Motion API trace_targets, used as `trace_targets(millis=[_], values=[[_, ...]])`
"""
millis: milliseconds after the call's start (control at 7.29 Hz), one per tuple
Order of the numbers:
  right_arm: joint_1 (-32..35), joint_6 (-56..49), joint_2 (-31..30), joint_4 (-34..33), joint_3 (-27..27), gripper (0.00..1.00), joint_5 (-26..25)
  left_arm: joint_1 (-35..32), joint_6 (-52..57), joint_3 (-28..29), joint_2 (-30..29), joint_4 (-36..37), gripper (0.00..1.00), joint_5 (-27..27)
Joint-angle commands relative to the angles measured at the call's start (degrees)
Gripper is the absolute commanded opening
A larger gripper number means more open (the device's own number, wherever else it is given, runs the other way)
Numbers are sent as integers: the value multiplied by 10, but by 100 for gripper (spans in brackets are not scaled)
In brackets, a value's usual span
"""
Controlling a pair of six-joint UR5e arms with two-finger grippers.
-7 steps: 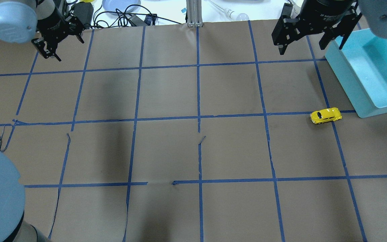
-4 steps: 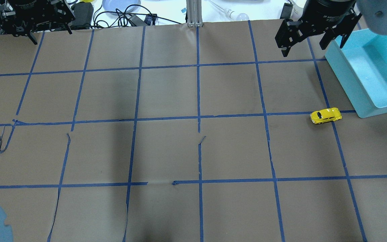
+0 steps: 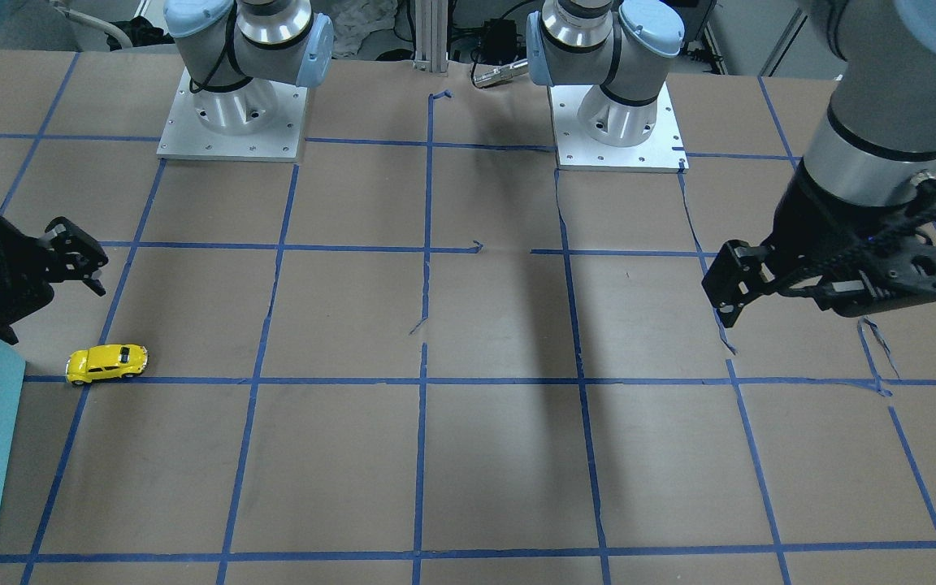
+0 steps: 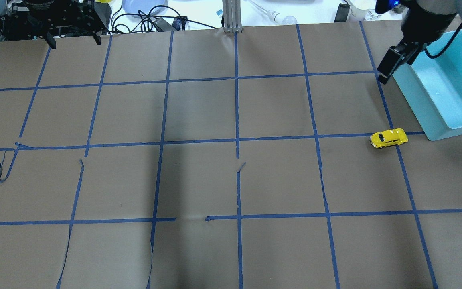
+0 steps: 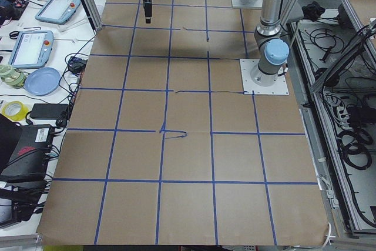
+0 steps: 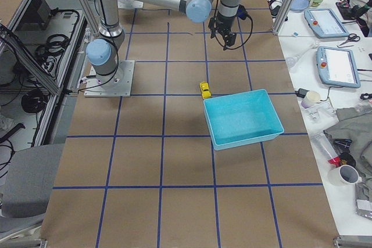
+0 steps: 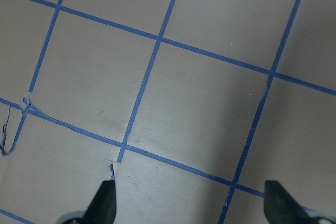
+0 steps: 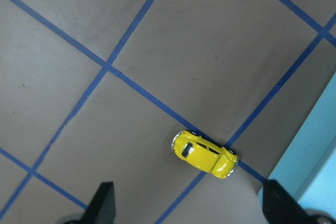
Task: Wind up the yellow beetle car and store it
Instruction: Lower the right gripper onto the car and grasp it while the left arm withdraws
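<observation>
Overhead exterior: left gripper (image 4: pixel 74 41) and right gripper (image 8: pixel 186 206) spread wide, empty, the right since turned edge-on at the unmoved yellow beetle car's (image 4: pixel 389 138) twelve o'clock.

On tape (image 8: pixel 142 95): yellow beetle car (image 8: pixel 205 160); bin (image 8: pixel 315 145) near.

One yellow beetle car (image 4: pixel 389 138), one bin (image 4: pixel 413 102)

glossy yellow beetle car (image 4: pixel 389 138), matt brown paper (image 4: pixel 199 180)
</observation>
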Motion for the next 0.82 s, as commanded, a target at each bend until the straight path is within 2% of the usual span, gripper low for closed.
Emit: trace_targets(millis=[0, 137, 411, 548, 685], values=[[-50, -237, 42, -45, 42, 100, 20, -7, 53, -28, 14, 7, 100, 1], [-54, -335, 42, -95, 89, 100, 14, -7, 53, -29, 18, 7, 100, 1], [-56, -452, 45, -261, 205, 100, 14, -7, 52, -33, 33, -15, 100, -4], [-56, -478, 52, -329, 245, 100, 14, -8, 52, -33, 36, -34, 100, -15], [-56, -518, 59, -346, 251, 98, 14, -7, 49, -32, 36, -31, 100, -61]])
